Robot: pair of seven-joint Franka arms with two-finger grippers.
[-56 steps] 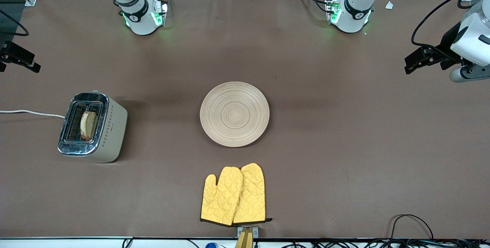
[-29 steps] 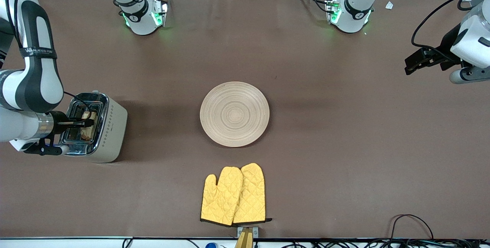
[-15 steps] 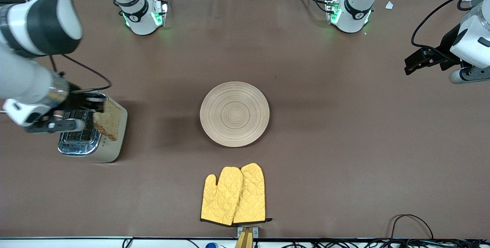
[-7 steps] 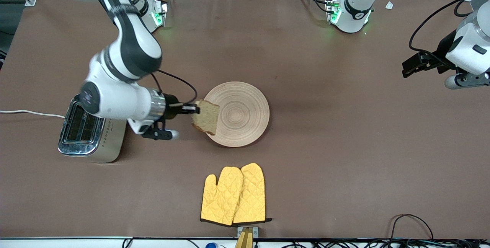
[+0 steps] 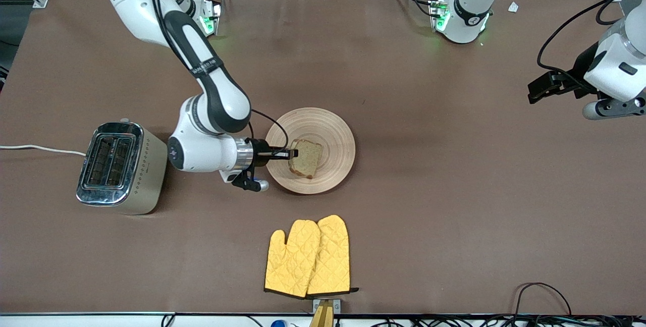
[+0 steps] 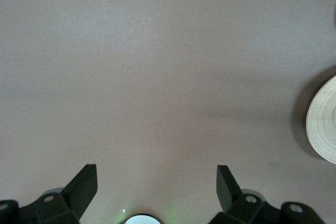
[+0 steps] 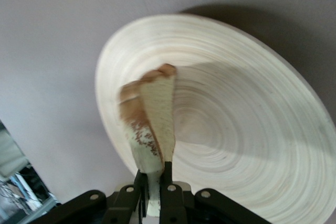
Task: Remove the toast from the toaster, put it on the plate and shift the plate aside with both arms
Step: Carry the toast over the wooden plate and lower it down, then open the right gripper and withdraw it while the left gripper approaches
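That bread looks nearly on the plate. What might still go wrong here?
The right gripper pinches the toast by one edge over the plate, so on release it might tip or land crooked. The toast sits toward the toaster side of the plate, so it may slide when the plate is moved. The left gripper waits open by the table's end, with a long reach ahead.

The toast [image 5: 305, 158] is speckled tan-brown with a darker crust, the plate [image 5: 337, 138] pale wood with concentric rings, the toaster [image 5: 121, 167] chrome-topped with cream dotted sides, the oven mitts [image 5: 308, 257] yellow and quilted, the table [image 5: 454, 206] brown.
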